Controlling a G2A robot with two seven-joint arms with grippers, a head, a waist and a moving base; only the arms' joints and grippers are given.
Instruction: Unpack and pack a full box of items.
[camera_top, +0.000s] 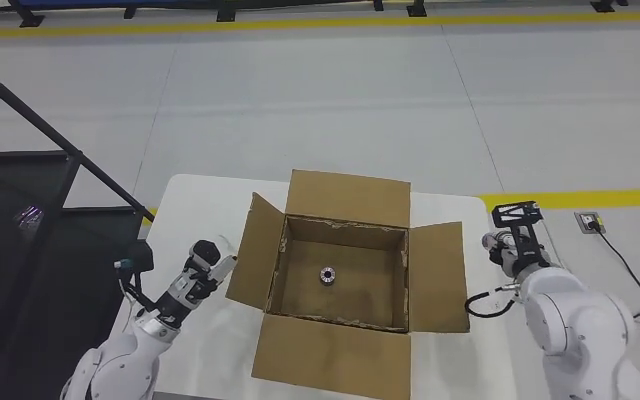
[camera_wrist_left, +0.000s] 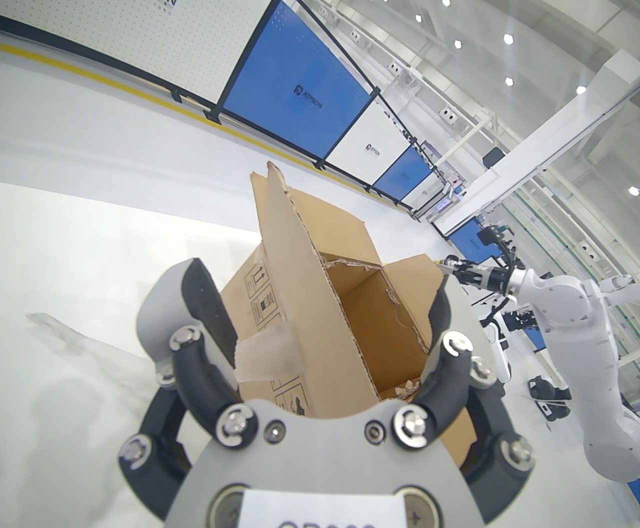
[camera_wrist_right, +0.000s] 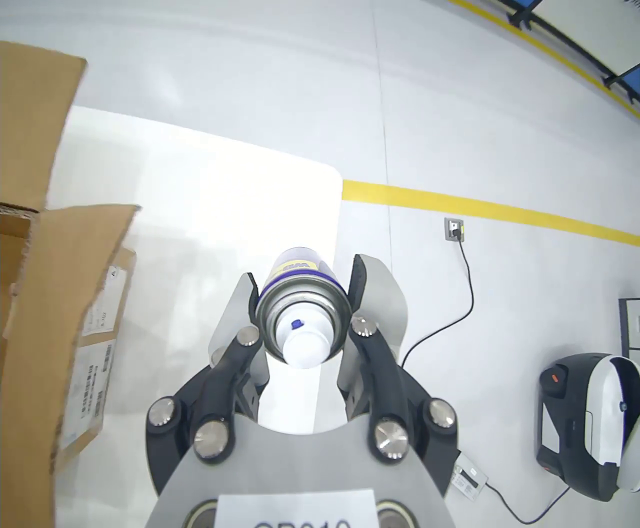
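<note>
An open cardboard box (camera_top: 340, 345) stands mid-table with all its flaps spread out. On its floor lies one small round item (camera_top: 327, 276). My left gripper (camera_top: 212, 256) hovers open just outside the box's left flap (camera_wrist_left: 300, 280), which stands in line between the fingers (camera_wrist_left: 207, 305); nothing is gripped. My right gripper (camera_wrist_right: 305, 280) is shut on an upright spray can (camera_wrist_right: 300, 310) with a blue and yellow label and a white cap. It holds the can over the table's right edge, beside the right flap (camera_top: 440, 275). In the top view the right gripper (camera_top: 498, 246) sits at that edge.
The white table (camera_top: 200, 200) has bare surface on both sides of the box. A black rack (camera_top: 40, 200) stands left of the table. On the floor to the right are a socket with a cable (camera_top: 588, 220) and a black-and-white device (camera_wrist_right: 585, 420).
</note>
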